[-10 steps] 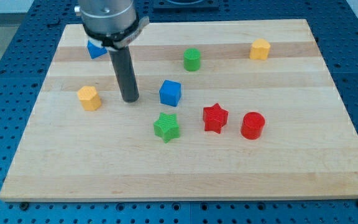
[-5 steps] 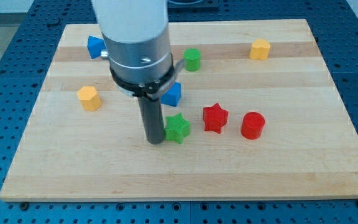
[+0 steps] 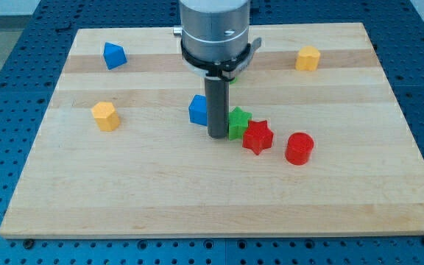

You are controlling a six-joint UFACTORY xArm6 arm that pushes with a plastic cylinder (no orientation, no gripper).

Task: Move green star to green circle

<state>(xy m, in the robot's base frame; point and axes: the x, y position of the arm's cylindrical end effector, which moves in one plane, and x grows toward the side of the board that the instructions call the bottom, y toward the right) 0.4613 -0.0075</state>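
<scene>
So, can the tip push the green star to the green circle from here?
Probably not directly: my tip touches the green star on its left, while the green circle is hidden behind the arm, toward the view's top.

The wooden surface (image 3: 219, 206) lay on a blue perforated base (image 3: 6, 96). A red star (image 3: 258, 137) sat near the middle, with a red cylinder (image 3: 299, 148) just to the view's right of it, apart. A blue cube (image 3: 197, 110) was partly hidden. A blue block (image 3: 113, 55) sat at upper left, a yellow block (image 3: 105, 115) at left, and a second yellow block (image 3: 308, 57) at upper right.
</scene>
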